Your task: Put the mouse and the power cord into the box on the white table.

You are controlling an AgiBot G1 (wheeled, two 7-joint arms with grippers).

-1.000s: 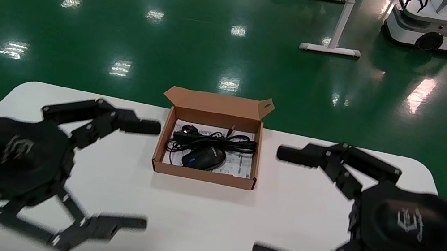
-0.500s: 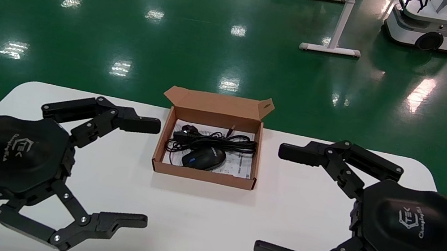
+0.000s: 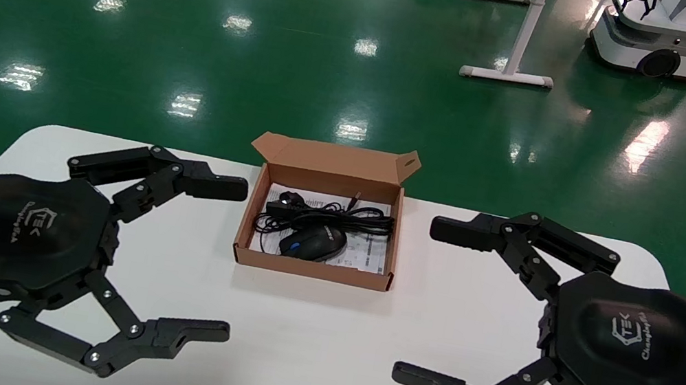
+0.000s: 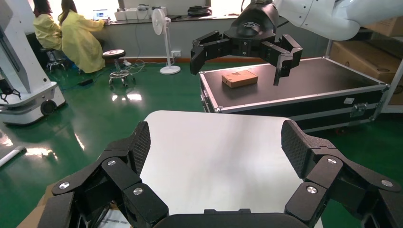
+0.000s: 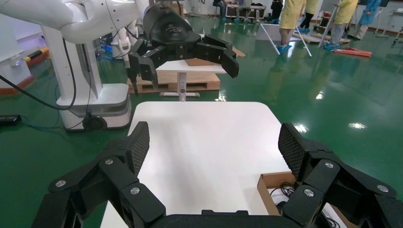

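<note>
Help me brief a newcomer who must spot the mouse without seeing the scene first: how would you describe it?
Start at the white table, then find the open brown box at its far middle, between the two open claws. Inside, nearest the front wall, lies the mouse: a smooth black oval with a blue scroll wheel, unlike the looped power cord behind it.

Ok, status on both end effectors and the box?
Left end effector open, right end effector open, flanking the box. Mouse and power cord inside, lid up. Nothing obstructing.
</note>
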